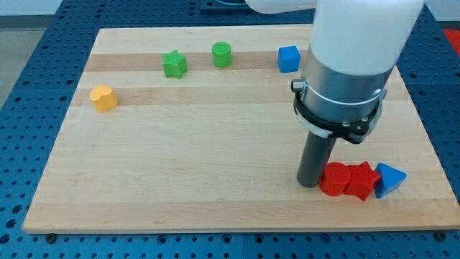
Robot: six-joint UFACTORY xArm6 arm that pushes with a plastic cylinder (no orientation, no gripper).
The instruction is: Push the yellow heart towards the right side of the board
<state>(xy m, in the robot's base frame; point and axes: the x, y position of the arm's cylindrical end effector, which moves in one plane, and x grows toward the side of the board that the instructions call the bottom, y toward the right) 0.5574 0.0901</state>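
The yellow heart lies near the board's left edge, in the upper half. My tip rests on the board at the lower right, just left of a red cylinder and touching or nearly touching it. The heart is far to the left of my tip. The white and grey arm body hangs above the rod and hides part of the board behind it.
A red star and a blue triangle lie in a row right of the red cylinder. A green star, a green cylinder and a blue cube line the top. The wooden board sits on a blue perforated table.
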